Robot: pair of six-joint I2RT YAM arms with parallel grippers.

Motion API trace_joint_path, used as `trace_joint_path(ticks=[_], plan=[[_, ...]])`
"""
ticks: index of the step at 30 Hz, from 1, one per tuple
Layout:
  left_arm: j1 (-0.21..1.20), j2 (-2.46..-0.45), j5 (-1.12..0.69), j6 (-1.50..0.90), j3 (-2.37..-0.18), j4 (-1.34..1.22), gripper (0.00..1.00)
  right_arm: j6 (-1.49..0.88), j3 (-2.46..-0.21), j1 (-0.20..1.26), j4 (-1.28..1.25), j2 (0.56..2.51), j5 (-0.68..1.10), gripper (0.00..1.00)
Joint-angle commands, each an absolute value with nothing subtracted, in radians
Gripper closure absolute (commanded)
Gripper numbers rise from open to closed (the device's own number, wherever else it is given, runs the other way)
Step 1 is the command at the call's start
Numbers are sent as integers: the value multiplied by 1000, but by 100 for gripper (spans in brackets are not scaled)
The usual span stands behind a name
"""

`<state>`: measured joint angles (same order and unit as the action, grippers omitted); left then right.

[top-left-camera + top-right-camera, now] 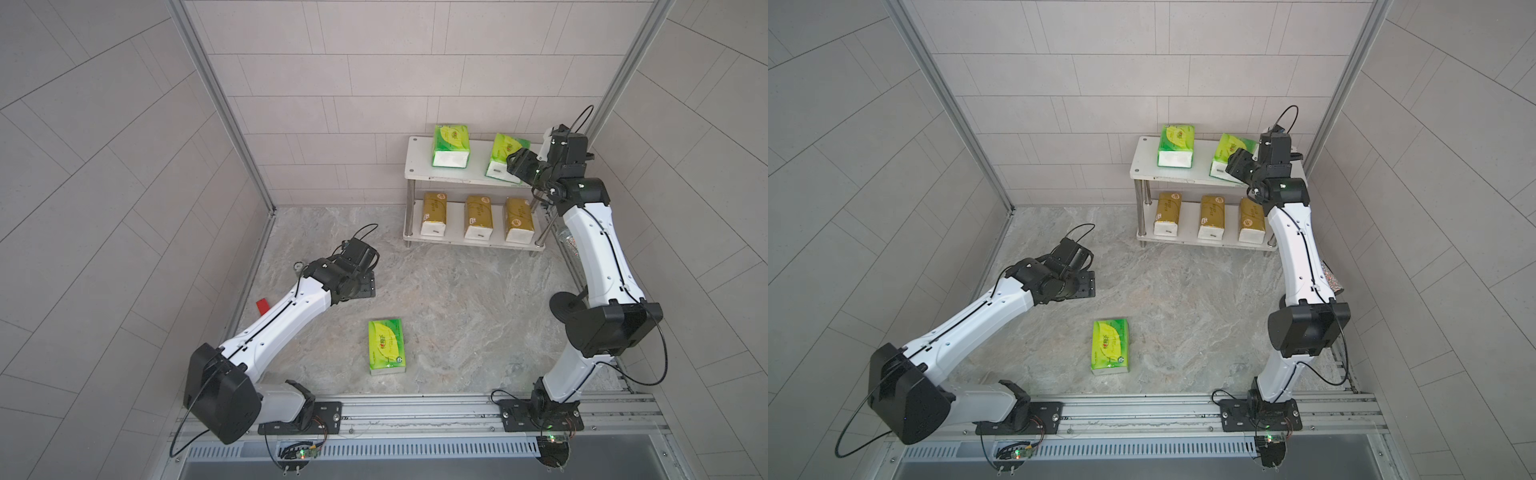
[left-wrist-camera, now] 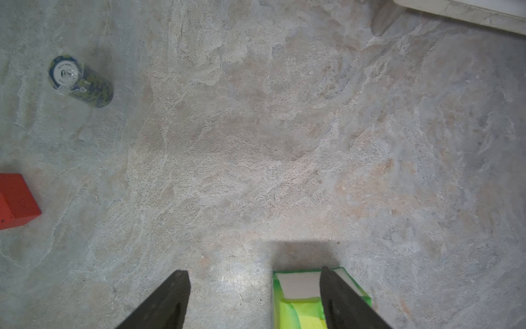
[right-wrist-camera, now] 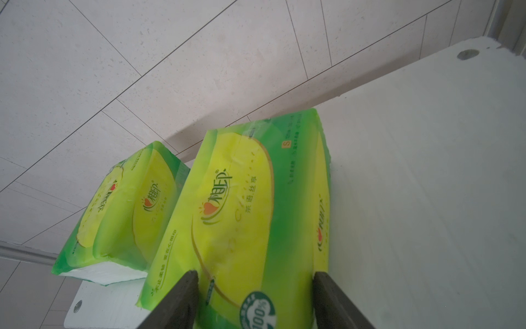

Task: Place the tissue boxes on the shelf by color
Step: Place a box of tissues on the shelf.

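Shelf (image 1: 415,166), worktop's (image 1: 457,311) back-right corner: three gold tissue packs (image 1: 478,217) on the lower board; two green packs (image 1: 451,145) on top, printed "相印", "100%".
Right claw (image 3: 256,273) clamps the right green pack (image 3: 242,213).
Third green pack (image 1: 386,347) lies near the front edge, beside the wide, empty left claw (image 2: 253,273).
Red block (image 2: 17,199) and patterned cylinder (image 2: 79,81): left edge.

"相印" (brand) and "100%" on green tissue pack (image 3: 242,228)

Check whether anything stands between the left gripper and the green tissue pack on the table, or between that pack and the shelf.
Nothing visible does. Only bare table lies between the open left gripper and the green pack, and between that pack and the shelf.
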<state>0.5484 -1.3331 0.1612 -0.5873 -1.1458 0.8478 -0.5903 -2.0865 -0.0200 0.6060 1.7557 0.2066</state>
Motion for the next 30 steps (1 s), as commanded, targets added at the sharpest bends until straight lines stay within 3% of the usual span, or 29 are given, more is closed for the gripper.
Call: trace_joint_path(ticks=[1,13,30], plan=[[554,-1321,168,-591,-1149,868,20,-548,-2113,-44,622,1785,314,34],[553,-1359,173,-589,-1166,864,20,-504,-2236,-77,659,1894,483,34],[552,-1393,183,-589,-1182,853,20,-506,-2261,-83,661,1934,402,34]])
